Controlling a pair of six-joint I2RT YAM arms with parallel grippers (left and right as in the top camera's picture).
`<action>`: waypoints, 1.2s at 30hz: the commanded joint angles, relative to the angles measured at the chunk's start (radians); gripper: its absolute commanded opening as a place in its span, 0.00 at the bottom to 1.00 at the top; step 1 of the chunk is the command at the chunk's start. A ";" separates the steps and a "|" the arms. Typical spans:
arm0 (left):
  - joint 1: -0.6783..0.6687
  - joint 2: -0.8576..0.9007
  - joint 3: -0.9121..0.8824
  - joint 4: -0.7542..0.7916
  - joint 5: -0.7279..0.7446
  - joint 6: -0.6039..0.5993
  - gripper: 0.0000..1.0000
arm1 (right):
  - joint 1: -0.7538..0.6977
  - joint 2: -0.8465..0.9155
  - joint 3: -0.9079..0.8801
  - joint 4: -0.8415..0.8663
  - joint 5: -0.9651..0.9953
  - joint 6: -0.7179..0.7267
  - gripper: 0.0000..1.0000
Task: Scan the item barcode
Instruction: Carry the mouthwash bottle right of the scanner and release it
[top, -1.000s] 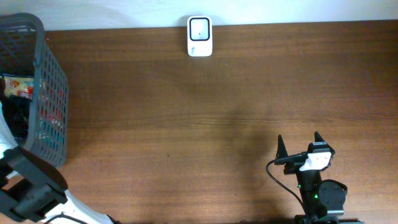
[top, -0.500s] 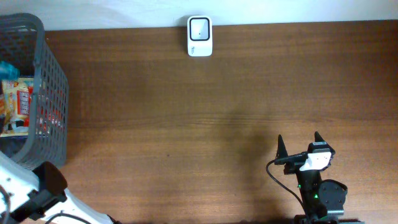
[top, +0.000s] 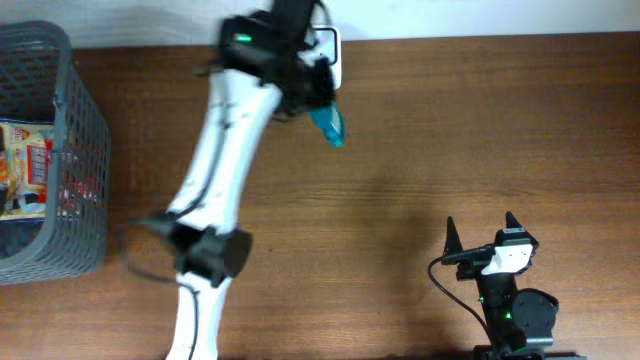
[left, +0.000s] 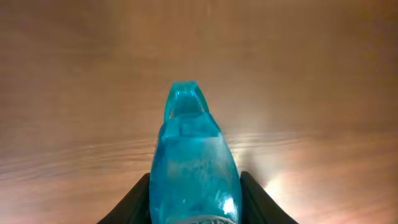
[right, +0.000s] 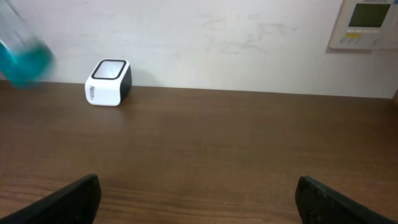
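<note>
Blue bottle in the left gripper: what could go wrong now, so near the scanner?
1. The left gripper grips the blue bottle only at one end; it may slip or tilt.
2. The left arm hangs over the scanner; it could knock it.
3. No barcode shows on the bottle, so it may face away from the scanner window.

The scanner (right: 108, 82) stood mid far edge of the bench (top: 420, 140); the bottle (top: 328, 124) was just before it. The basket (top: 88, 140) sat at the far-left corner, packets (top: 25, 165) inside.
</note>
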 joint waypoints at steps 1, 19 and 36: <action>-0.102 0.130 -0.013 0.034 -0.003 0.016 0.17 | 0.008 -0.006 -0.009 -0.001 0.012 0.009 0.99; -0.280 0.207 -0.013 0.289 -0.322 0.184 0.37 | 0.008 -0.006 -0.009 -0.001 0.012 0.009 0.98; -0.285 0.292 -0.013 0.462 -0.309 0.082 0.81 | 0.008 -0.006 -0.009 -0.001 0.012 0.009 0.98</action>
